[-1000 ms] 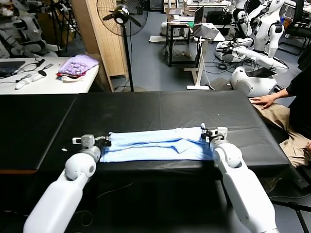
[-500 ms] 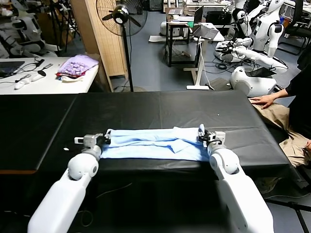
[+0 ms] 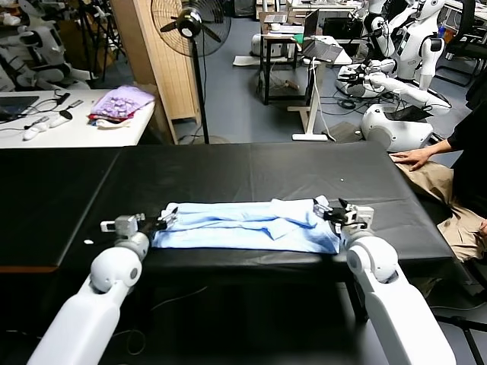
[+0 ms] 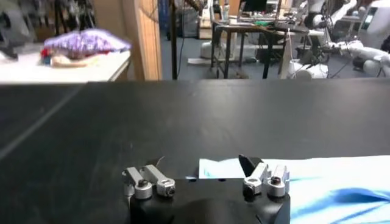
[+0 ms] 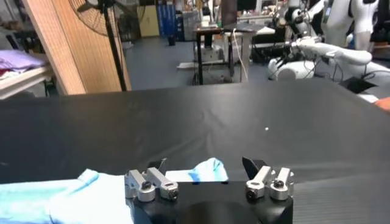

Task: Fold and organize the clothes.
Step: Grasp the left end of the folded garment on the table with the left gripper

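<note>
Both grippers, left (image 3: 156,223) and right (image 3: 333,213), stand wide open and empty at the ends of the T-shirt (image 3: 243,226), a thin, limp band on the black table (image 3: 251,171), best pinched at its corners.

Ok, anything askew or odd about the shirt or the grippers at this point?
Nothing stands out. The light-blue T-shirt lies as a long folded band near the black table's front edge, slightly rumpled at its right end. The left gripper and right gripper sit open at its ends.
</note>
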Available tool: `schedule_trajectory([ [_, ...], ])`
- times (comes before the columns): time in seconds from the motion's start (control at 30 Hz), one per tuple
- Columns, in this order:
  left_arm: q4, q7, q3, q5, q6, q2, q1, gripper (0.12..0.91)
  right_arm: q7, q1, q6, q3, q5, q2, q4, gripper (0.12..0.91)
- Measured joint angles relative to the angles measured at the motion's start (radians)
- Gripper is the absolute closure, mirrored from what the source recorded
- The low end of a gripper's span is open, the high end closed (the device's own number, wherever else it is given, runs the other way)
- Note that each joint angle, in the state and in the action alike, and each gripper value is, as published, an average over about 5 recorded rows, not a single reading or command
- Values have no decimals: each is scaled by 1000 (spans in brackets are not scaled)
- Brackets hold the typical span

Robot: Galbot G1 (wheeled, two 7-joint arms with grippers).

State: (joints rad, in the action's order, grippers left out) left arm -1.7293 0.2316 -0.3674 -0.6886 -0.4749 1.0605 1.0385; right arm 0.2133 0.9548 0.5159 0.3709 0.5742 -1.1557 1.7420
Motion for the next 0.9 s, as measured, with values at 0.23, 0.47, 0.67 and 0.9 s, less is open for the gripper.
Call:
schedule_trajectory([
  [0.23,8,-15,-23,-5,9,21,46,259,0,12,0,0,2,1,41,227],
  [0.47,13,-30,-27,-1,17,36,63,334,-2,18,0,6,1,7,54,227],
  [0.67,21,-22,-29,-48,7,53,58,631,-6,24,-1,14,-1,6,71,227],
  [0.9,17,-41,-15,64,28,42,57,867,-5,35,-1,33,-5,-4,86,227],
])
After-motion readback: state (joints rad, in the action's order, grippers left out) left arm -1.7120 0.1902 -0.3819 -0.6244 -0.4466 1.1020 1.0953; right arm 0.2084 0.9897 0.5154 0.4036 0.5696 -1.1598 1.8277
